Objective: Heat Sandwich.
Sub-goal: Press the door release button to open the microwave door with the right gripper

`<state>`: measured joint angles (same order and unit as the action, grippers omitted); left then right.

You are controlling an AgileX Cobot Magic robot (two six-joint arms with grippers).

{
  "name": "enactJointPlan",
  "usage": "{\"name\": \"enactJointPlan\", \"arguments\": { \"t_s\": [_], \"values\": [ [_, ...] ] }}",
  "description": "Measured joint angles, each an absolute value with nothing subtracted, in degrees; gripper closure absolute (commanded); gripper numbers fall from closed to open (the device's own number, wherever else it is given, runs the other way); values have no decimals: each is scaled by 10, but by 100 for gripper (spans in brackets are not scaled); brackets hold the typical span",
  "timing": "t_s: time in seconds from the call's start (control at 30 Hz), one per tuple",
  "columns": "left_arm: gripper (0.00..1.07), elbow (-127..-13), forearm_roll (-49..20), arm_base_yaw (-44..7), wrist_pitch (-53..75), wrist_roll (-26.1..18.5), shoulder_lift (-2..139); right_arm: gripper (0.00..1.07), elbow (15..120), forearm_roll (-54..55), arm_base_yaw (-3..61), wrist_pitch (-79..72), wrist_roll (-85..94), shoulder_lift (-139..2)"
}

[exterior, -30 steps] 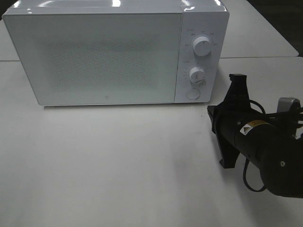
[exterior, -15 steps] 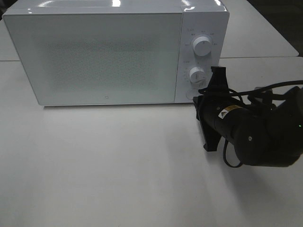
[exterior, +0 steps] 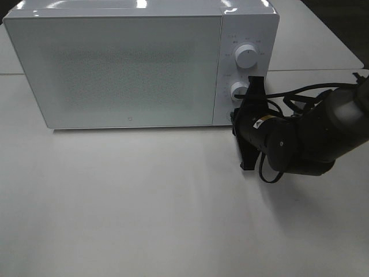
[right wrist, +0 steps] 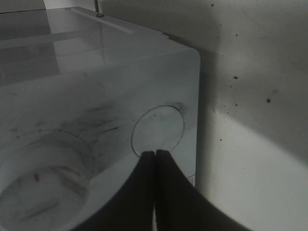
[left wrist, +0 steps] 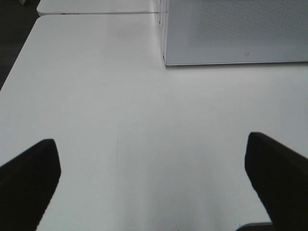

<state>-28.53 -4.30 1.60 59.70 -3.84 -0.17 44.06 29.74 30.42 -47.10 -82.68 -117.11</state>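
Your right gripper (right wrist: 155, 153), tips together, has swung in from the right to the microwave (exterior: 115, 69)'s round button (right wrist: 159, 127), likely to pop its shut door (exterior: 121, 72). Your left gripper (left wrist: 151, 168) hangs wide apart over the counter (left wrist: 120, 106); the sandwich is out of sight.

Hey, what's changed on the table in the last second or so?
The right gripper, shut, swung left across the table up to the microwave. Its tips now sit at the round button below the lower knob, though I can't tell whether they touch it. Nothing was taken hold of or let go. The microwave stayed put with its door closed.
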Motion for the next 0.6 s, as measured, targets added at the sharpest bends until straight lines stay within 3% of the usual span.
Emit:
{"name": "enactJointPlan", "arguments": {
  "t_s": [0.6],
  "values": [
    [3,-285,-43,16,597,-38,-2,107,485,297,285,-464,-827,-1207]
  ]
}}
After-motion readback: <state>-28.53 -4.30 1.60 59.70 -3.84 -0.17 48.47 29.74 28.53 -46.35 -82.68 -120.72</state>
